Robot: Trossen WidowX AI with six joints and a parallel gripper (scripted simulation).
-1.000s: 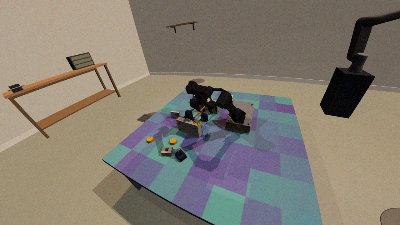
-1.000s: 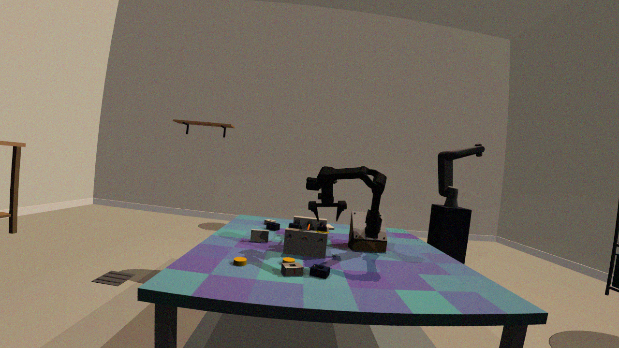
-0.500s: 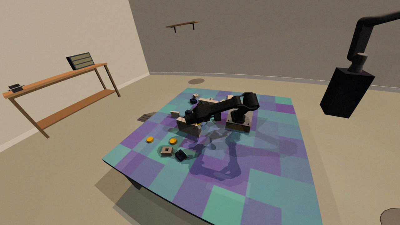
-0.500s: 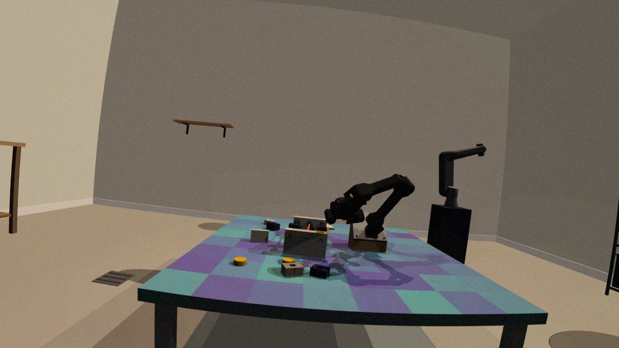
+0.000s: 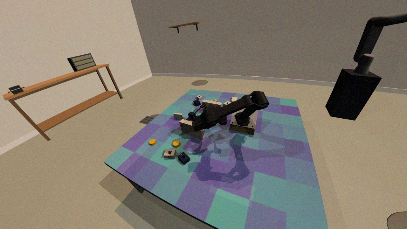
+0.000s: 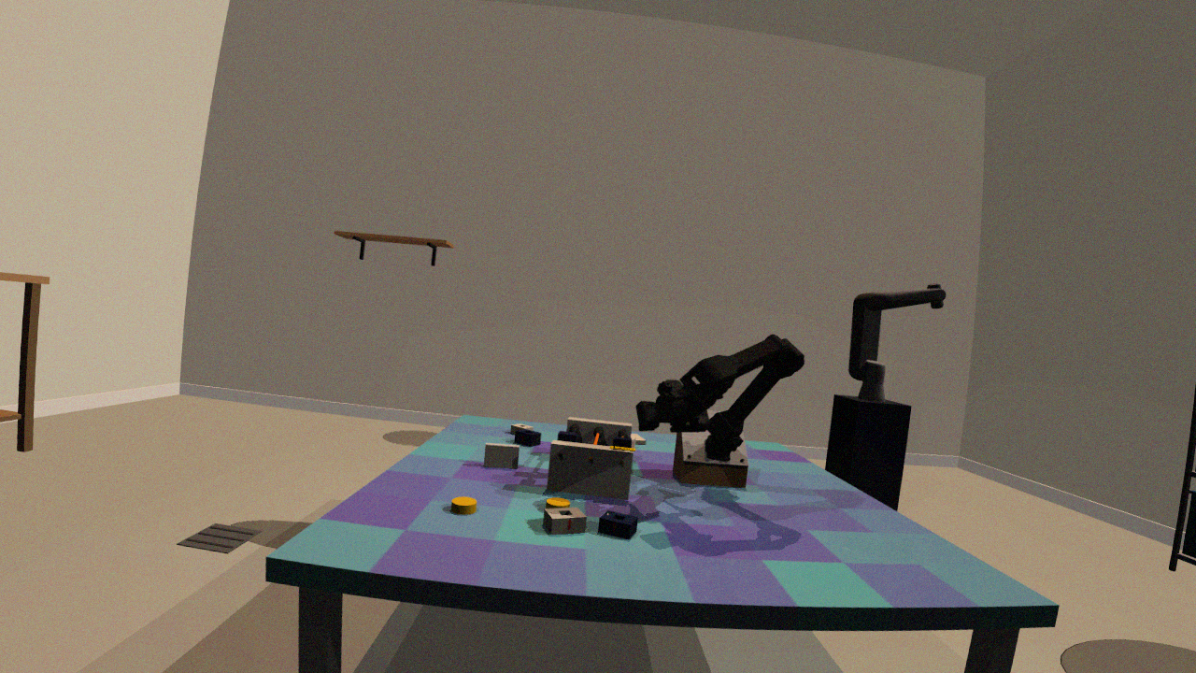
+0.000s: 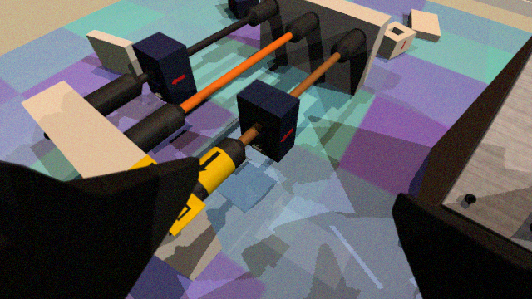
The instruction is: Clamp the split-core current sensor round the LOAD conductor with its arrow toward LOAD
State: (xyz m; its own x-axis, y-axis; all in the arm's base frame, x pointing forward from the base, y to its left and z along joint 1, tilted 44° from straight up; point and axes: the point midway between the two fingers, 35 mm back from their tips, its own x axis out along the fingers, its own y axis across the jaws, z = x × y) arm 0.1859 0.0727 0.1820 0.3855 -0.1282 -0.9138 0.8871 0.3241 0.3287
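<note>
A dark blue split-core sensor [image 7: 268, 120] [image 6: 622, 440] sits round the brown conductor [image 7: 317, 75] and looks closed, with no gap on the faces in view. Whether its latch has caught cannot be told. Its red arrow [image 7: 287, 135] points toward the yellow LOAD sleeve [image 7: 217, 167] and the yellow LOAD tag [image 7: 188, 215], which the left finger partly covers. My gripper [image 7: 296, 184] is open and empty, its fingers wide apart and clear of the sensor. In the top view the arm hides the sensor.
An orange conductor [image 7: 237, 76] and a black conductor [image 7: 218, 35] bearing another dark sensor [image 7: 166, 66] [image 5: 191, 115] run alongside, between two upright end blocks [image 5: 184, 129] [image 6: 590, 470]. A pale upright plate [image 5: 178, 116] stands left. Yellow discs and loose sensors lie in front.
</note>
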